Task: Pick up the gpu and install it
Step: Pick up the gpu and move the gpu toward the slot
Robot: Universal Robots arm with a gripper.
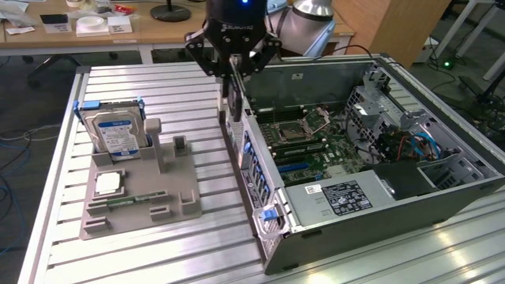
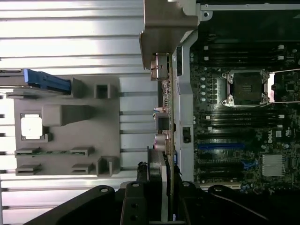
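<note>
My black gripper (image 1: 233, 59) is clamped on the thin, dark gpu card (image 1: 233, 100), which hangs edge-down just above the rear wall of the open grey computer case (image 1: 265, 236). I judge this the carry-to-install step. Seating calls for aligning the card's edge over the blue motherboard slot (image 2: 220, 146).

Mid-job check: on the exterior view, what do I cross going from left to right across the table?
hard drive → gpu held in the gripper → motherboard → blue cables
</note>
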